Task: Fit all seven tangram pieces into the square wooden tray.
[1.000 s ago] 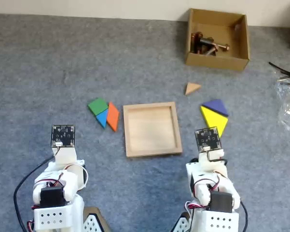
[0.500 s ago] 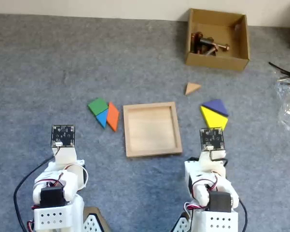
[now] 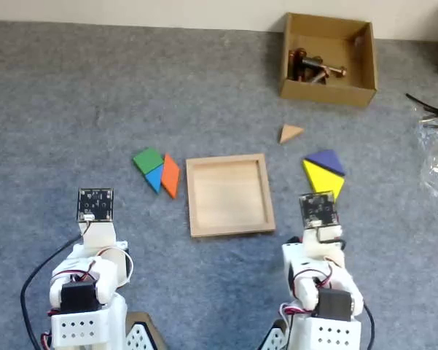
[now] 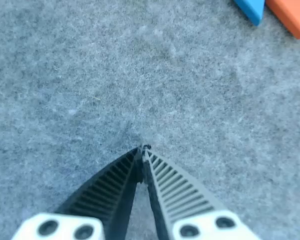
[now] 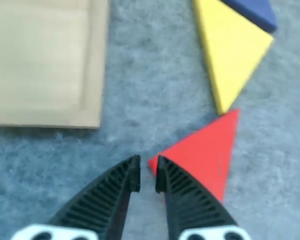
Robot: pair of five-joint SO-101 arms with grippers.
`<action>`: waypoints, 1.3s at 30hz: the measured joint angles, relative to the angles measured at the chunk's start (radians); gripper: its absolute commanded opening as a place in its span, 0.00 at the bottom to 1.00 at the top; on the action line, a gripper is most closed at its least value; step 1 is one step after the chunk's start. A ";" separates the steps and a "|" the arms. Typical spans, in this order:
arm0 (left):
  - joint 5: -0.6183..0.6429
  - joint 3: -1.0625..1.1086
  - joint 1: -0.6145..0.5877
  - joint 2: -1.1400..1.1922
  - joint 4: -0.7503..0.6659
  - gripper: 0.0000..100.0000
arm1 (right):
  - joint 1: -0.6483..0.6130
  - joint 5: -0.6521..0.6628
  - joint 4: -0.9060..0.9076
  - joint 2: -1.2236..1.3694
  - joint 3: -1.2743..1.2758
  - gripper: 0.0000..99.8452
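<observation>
The square wooden tray [image 3: 228,195] lies bare in the middle of the grey mat. To its left a green piece [image 3: 147,160], a blue triangle [image 3: 155,177] and an orange piece [image 3: 170,175] lie bunched together. On its right are a tan triangle [image 3: 290,133], a dark blue triangle [image 3: 326,160] and a yellow triangle [image 3: 324,181]. My right gripper [image 5: 147,172] hovers over a corner of a red triangle [image 5: 204,150], its jaws a narrow gap apart and holding nothing. My left gripper [image 4: 142,150] is shut over bare mat, short of the blue triangle [image 4: 251,7].
A cardboard box [image 3: 328,58] with metal parts stands at the back right. Clear plastic and cables [image 3: 433,146] lie at the right edge. Both arm bases [image 3: 80,292] sit at the front edge of the mat.
My right arm's wrist has shifted slightly to the right. The left arm and all pieces have stayed where they were.
</observation>
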 measured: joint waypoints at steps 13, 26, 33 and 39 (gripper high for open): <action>0.000 0.000 0.000 0.000 0.000 0.00 | 0.101 0.052 0.114 -0.003 -0.288 0.09; 0.000 0.000 0.000 0.000 0.000 0.00 | 0.101 0.057 0.354 0.534 -0.855 0.09; 0.000 0.000 0.000 0.000 0.000 0.00 | 0.101 0.058 0.439 0.855 -1.071 0.09; 0.000 0.000 0.000 0.000 0.000 0.00 | 0.101 0.058 0.379 1.063 -1.085 0.09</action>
